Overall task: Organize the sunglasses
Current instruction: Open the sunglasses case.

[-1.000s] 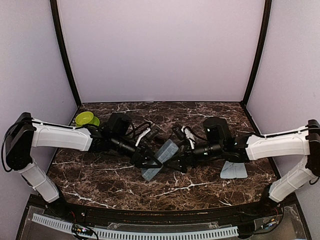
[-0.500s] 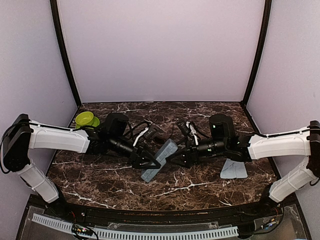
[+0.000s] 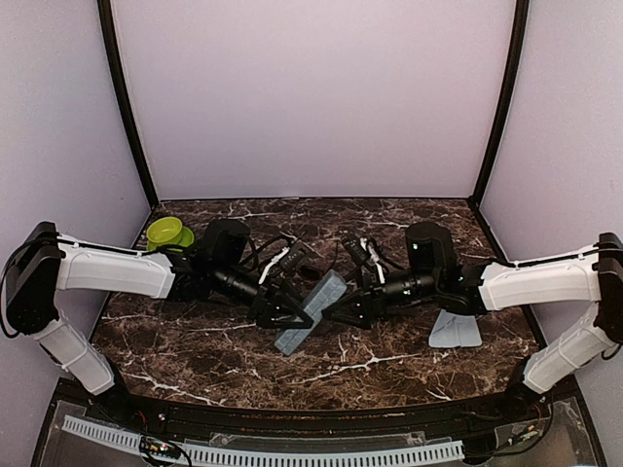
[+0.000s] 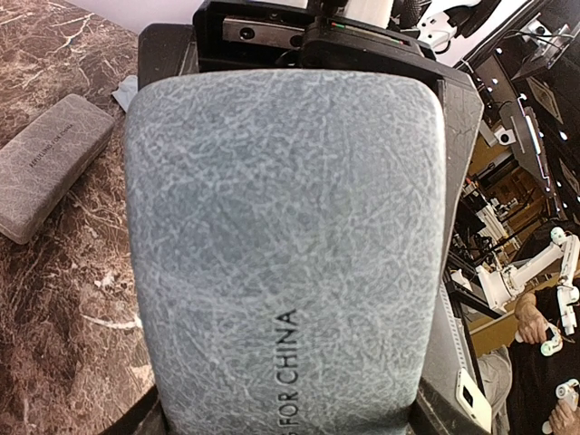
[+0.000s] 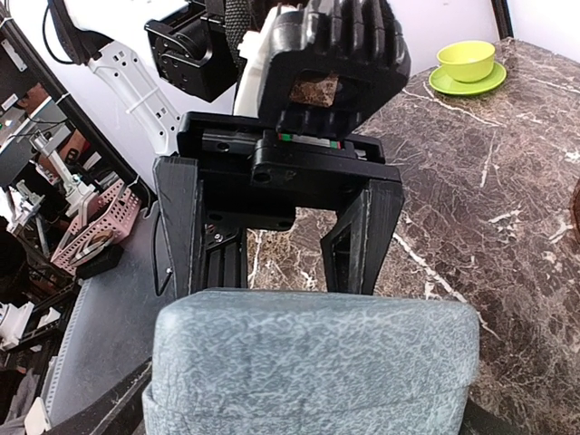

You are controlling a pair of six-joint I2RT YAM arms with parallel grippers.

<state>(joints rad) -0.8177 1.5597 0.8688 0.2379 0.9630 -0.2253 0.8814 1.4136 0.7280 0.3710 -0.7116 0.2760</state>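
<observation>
The left gripper pinched the grey case (image 3: 327, 290) mid-frame and the right gripper was still closing on it; I judged that opening it came next.

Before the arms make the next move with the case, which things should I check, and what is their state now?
1. Left gripper grips the blue-grey case: ok.
2. Right gripper grips its other end: not ok, it is still closing.
3. Case lid open: not ok, it looks shut.
4. Second case lies apart from it: ok.
5. Sunglasses located: cannot tell.
</observation>
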